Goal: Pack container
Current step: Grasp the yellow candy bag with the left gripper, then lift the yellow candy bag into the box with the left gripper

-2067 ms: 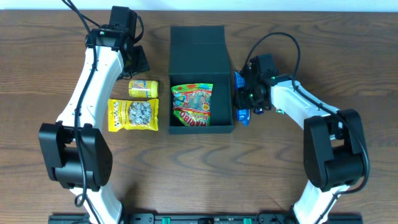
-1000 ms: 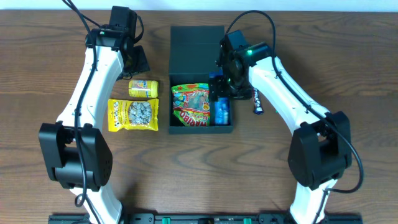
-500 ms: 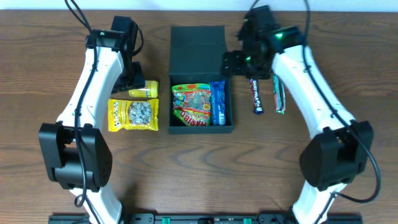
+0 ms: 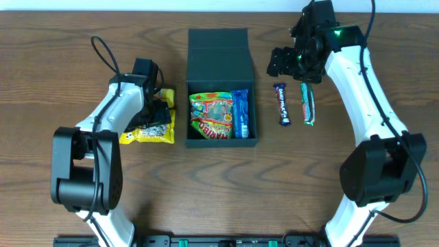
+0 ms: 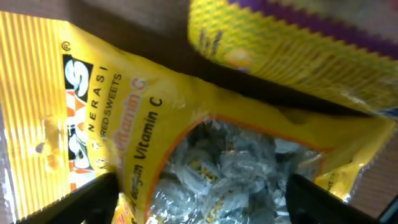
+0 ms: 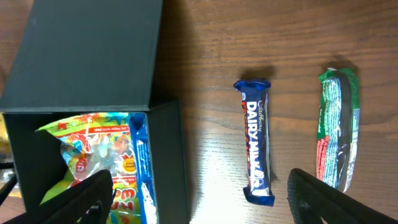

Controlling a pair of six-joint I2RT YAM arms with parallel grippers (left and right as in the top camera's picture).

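Note:
The dark teal container [image 4: 223, 143] stands mid-table with its lid [image 4: 219, 46] flapped back. A Haribo bag [image 4: 211, 116] and a blue packet [image 4: 241, 114] lie inside. My left gripper [image 4: 157, 112] is low over the yellow sweets bag [image 4: 145, 130], open, one finger [image 5: 87, 202] on each side of the bag's clear window [image 5: 236, 168]. A small yellow packet [image 5: 292, 43] lies just beyond. My right gripper [image 4: 283, 60] hangs open and empty, above the table right of the container wall [image 6: 169, 155].
A blue Dairy Milk bar [image 4: 282, 104] and a green-wrapped bar [image 4: 308, 103] lie side by side on the wood right of the container. In the right wrist view the Dairy Milk bar [image 6: 256, 140] and green bar [image 6: 336, 130] sit between and beside the fingers.
The right gripper left the blue packet in the container, then rose back to the right. The left gripper dropped toward me onto the yellow sweets bag and opened wider.

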